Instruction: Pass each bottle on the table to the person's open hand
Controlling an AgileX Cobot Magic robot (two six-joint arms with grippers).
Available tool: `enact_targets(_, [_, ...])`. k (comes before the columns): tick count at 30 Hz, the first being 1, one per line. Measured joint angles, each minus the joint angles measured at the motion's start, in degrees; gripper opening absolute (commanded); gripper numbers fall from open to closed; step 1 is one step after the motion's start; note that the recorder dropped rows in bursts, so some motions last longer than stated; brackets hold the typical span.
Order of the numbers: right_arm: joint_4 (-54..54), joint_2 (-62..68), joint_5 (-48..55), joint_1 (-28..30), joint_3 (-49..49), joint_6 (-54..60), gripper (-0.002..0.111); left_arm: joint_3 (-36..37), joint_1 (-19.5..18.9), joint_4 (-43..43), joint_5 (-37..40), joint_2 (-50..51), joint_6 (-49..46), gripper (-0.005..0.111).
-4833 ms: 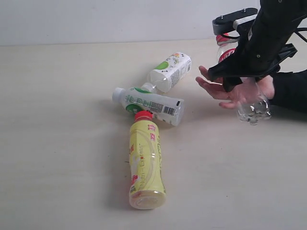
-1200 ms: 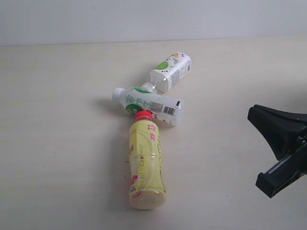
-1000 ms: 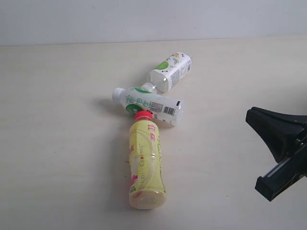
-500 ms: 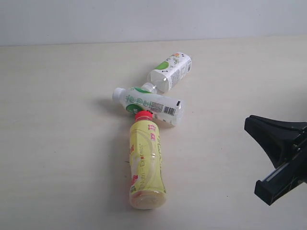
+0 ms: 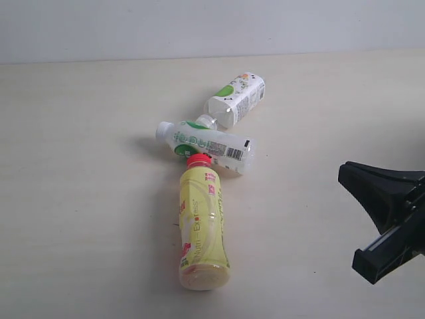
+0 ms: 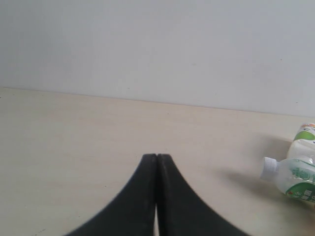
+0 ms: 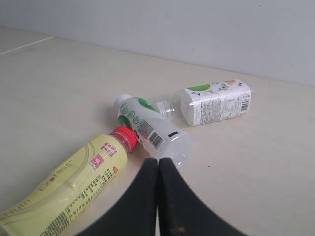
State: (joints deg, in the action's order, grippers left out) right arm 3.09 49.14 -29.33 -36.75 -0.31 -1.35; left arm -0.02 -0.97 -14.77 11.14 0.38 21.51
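**A:** Which step is this?

**B:** Between handovers, I'd judge. Three bottles lie on the worktop, and no person's hand is in view. Both tools are empty: the right end effector has its fingers pressed together, and so has the left end effector.

**A:** Where are the bottles?

**B:** In a chain down the middle of the exterior frame, with the right arm at the lower right edge, well apart from them.

**A:** How do they point?

**B:** All lie on their sides. The yellow bottle runs almost top to bottom, with its red cap up-frame against the middle bottle. That one lies crosswise, its white cap to the left. The far bottle lies on a diagonal, its neck toward the lower left.

**A:** What does the next move need?

**B:** Probably spreading the fingers, then closing across a bottle's width, square to its long axis. The yellow one looks easiest, as its lower body is clear of the others
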Motion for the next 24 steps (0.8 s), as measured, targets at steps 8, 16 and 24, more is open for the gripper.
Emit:
enact_targets(8, [12.62,1.88,1.48,0.0,0.0,5.86,0.0,0.0,0.0,0.0,0.0,0.0,0.0,0.0])
enact_targets(16, [13.97,6.07,-3.72,0.0,0.0,1.35,0.0,0.0,0.0,0.0,0.0,0.0,0.0,0.0])
enact_targets(24, [7.67,6.12,-3.45,0.0,-0.96,-13.81,0.0,0.0,0.0,0.0,0.0,0.0,0.0,0.0])
